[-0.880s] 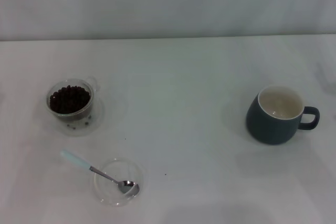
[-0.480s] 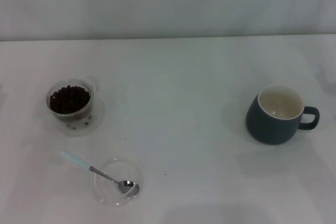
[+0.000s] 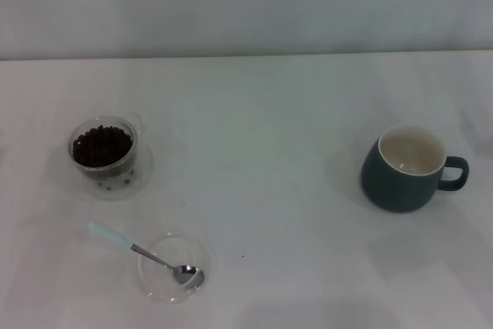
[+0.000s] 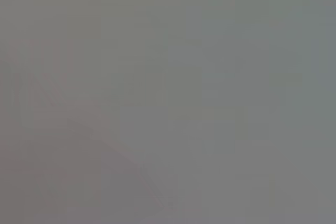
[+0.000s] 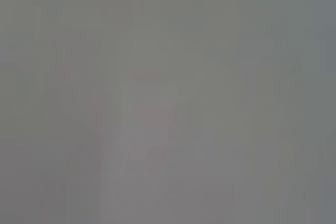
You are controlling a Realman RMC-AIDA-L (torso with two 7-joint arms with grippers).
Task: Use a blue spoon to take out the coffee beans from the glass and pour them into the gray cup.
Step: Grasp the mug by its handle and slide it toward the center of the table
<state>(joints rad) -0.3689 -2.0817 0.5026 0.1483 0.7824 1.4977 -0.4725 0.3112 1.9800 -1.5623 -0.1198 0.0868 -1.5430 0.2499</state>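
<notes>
No gripper is seen, so the state of the fingers cannot be told. Left of the gray cup (image 3: 404, 169), well apart, the glass (image 3: 103, 149) holds coffee beans (image 3: 102, 145). Nearer, the blue spoon (image 3: 144, 253) rests in a clear dish (image 3: 174, 269); light and stiff, it is best gripped by its pale handle.

One glass (image 3: 102, 149), one gray cup (image 3: 404, 169), one blue spoon (image 3: 143, 253), one dish (image 3: 154, 283).
</notes>
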